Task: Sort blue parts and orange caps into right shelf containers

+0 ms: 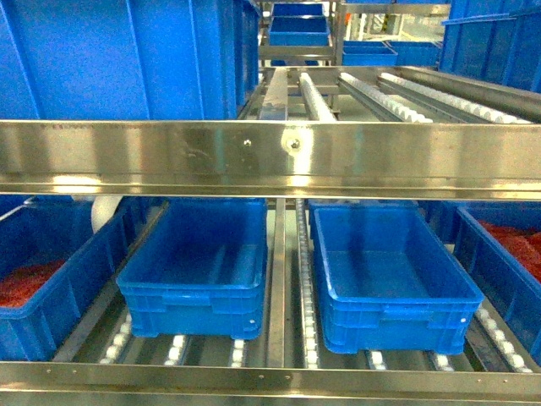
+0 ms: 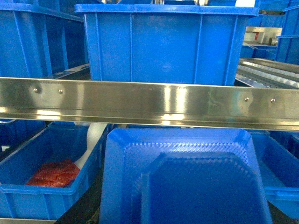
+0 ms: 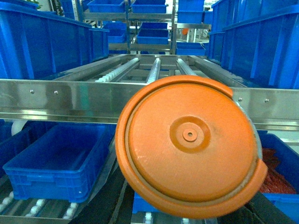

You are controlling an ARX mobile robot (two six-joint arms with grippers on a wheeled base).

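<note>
The head view looks into a steel roller shelf (image 1: 270,156) with two levels. On the lower level two empty blue containers sit side by side: one left of centre (image 1: 196,266) and one right of centre (image 1: 390,275). Further out on each side is another blue crate holding red material, one at the far left (image 1: 38,279) and one at the far right (image 1: 507,262). No arm or gripper appears in this view. The left wrist view faces the same steel rail, and a blue tray-like part (image 2: 187,177) with a stepped, angular recess fills the near lower frame; it appears carried by the left gripper, whose fingers are just under half open. The right wrist view is dominated by a round orange cap (image 3: 189,144) close to the camera, tilted, in front of the shelf rail. The right gripper itself is behind it, just under half open.
</note>
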